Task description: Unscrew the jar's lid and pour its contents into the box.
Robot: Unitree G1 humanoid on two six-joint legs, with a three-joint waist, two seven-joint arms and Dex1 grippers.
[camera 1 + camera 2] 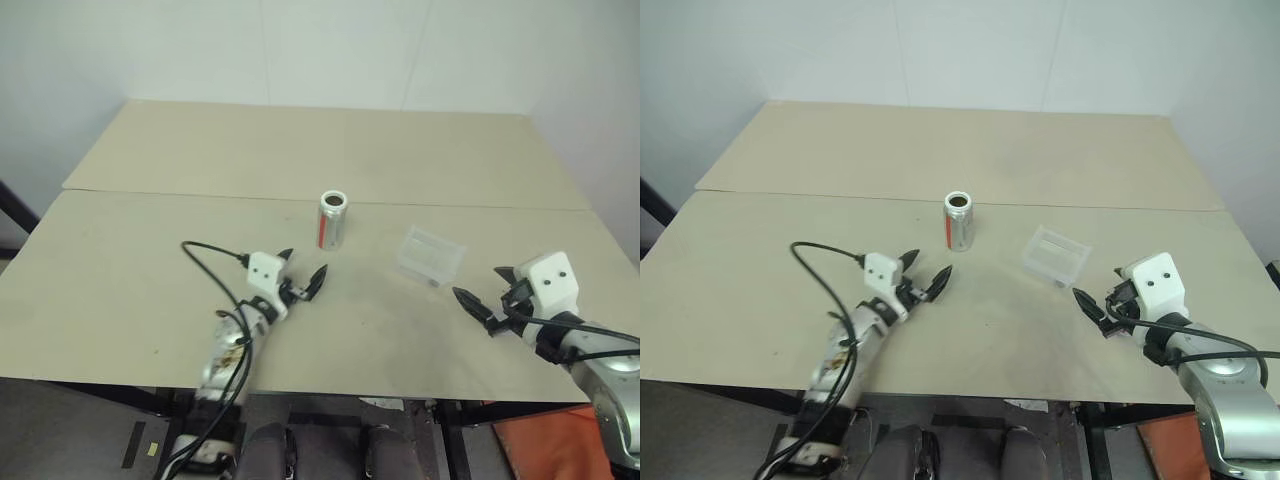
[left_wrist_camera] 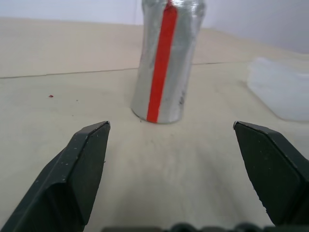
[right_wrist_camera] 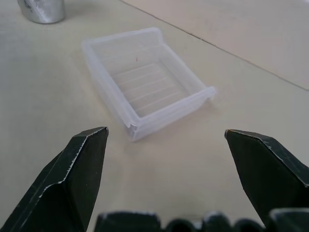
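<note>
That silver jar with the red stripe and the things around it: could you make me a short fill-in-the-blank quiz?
1. The silver-grey cylindrical jar stands ____ on the tan table.
2. Its vertical stripe is ____.
3. The jar's top is ____, with a lid on it.
4. The clear plastic box lies nearer the ____ end effector.

Missing words: upright; red; closed; right

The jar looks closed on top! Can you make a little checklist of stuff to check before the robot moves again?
1. Jar standing upright on the table: ok.
2. Lid off the jar: not yet, the top shows a lid with a dark centre.
3. Left gripper open, holding nothing, near the jar: ok.
4. Right gripper open, holding nothing: ok.
5. Box open side up, ready to be filled: ok.
6. Anything inside the jar: cannot tell.
</note>
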